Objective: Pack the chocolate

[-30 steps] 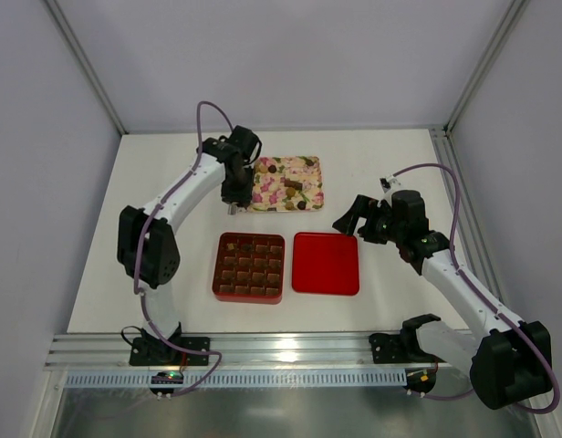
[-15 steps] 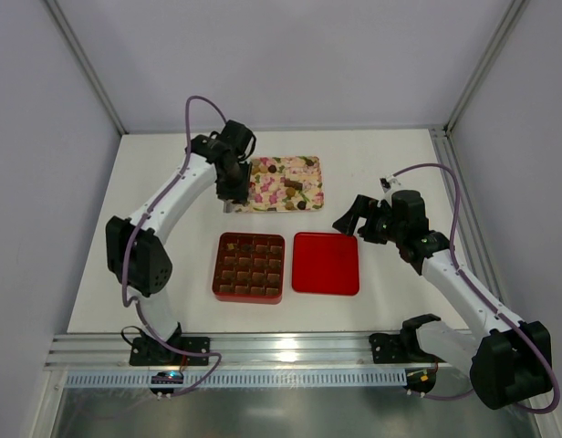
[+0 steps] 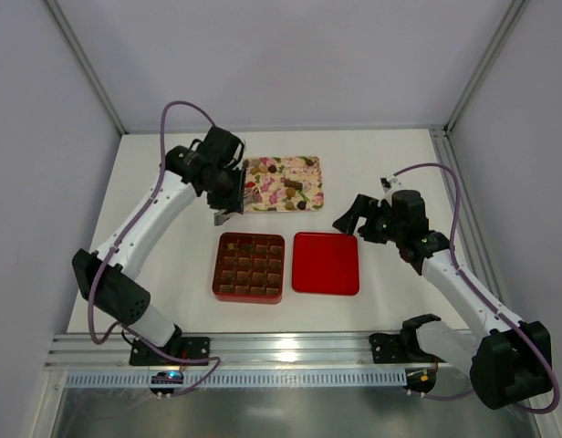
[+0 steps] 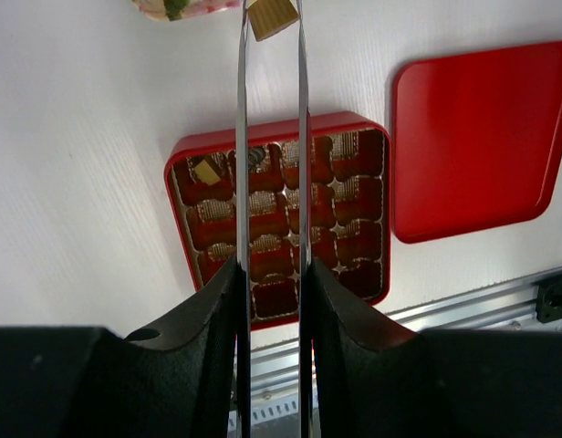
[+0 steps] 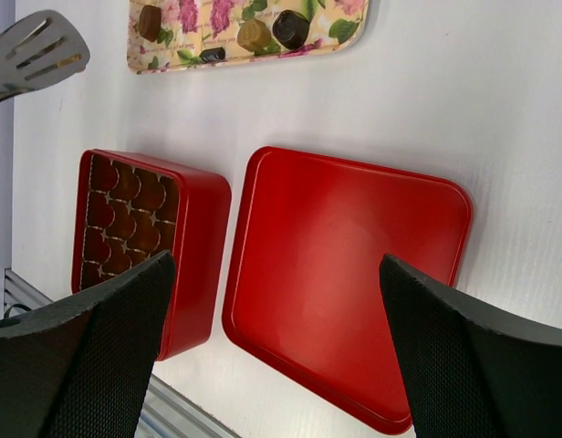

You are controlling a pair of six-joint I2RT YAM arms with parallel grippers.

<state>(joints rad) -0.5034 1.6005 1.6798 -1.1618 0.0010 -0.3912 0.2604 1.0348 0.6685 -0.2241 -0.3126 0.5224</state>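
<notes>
Left fingers (image 4: 242, 137) clamp one light-brown squarish chocolate (image 4: 271, 15), tilted corner-down with no clear long axis, above the bench (image 4: 80, 137) between floral tray (image 3: 316, 187) and red box (image 4: 354, 119); right fingers (image 5: 80, 365) spread wide over the red lid (image 5: 354, 274).

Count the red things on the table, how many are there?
2. The red box sits nearer the arms than the floral tray. The flat red lid lies right beside the box, on the right arm's side. No others seem hidden.
</notes>
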